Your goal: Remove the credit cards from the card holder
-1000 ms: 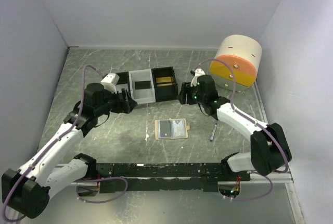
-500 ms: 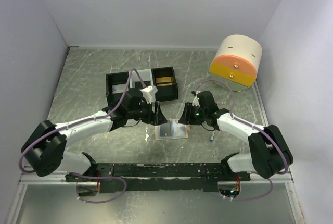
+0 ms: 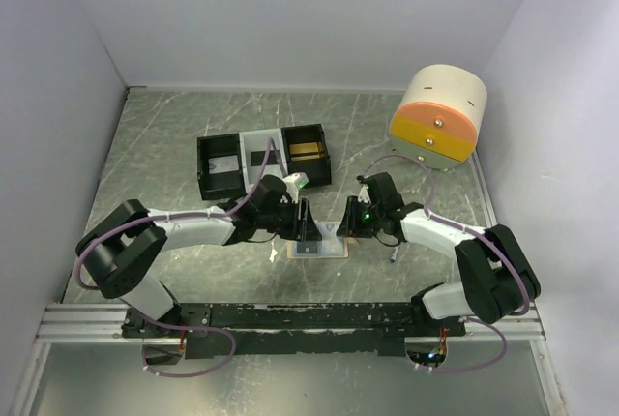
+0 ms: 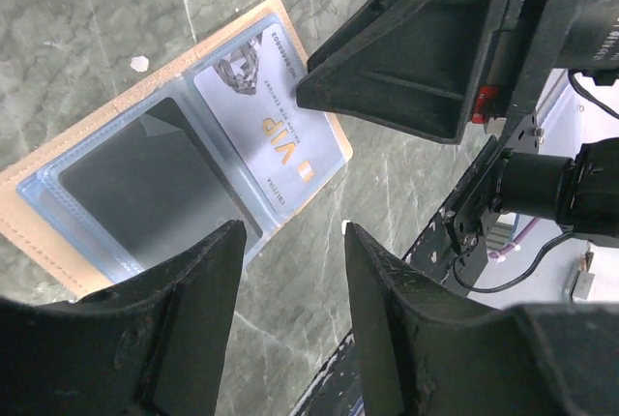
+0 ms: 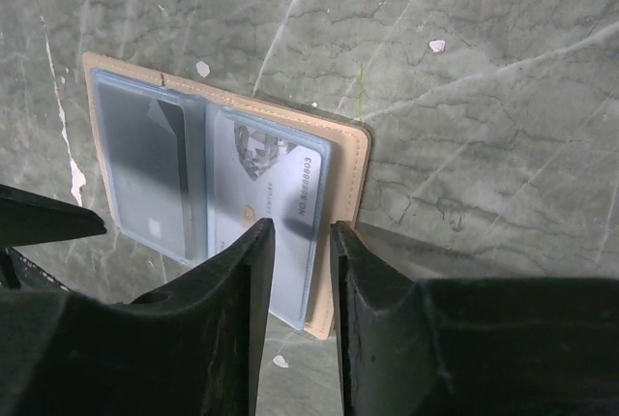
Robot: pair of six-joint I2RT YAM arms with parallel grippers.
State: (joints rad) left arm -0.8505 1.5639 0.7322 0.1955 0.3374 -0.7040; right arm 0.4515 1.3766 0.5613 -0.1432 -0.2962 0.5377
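Observation:
The card holder [image 3: 330, 247] lies open and flat on the marble table, tan border with pale blue clear pockets. In the left wrist view the card holder [image 4: 58, 184] holds a dark card [image 4: 145, 193] in one pocket and a silver VIP card [image 4: 266, 135] in the other. My left gripper [image 3: 308, 224] is open at its left side, low over its near edge [image 4: 290, 232]. My right gripper [image 3: 342, 226] is open with a narrow gap, its tips [image 5: 302, 230] just above the silver card [image 5: 266, 184] near the holder's tan right edge [image 5: 356, 160]. Neither holds anything.
A three-compartment black-and-white tray [image 3: 222, 145] stands behind the holder, with a gold item [image 3: 306, 150] in its right compartment. A round cream, orange and yellow container [image 3: 440, 116] sits at the back right. A grey pen [image 3: 396, 247] lies right of the holder.
Both grippers have come from beside the tray down to the card holder, the left one swinging right and the right one moving toward the table's near edge. The holder has not moved.

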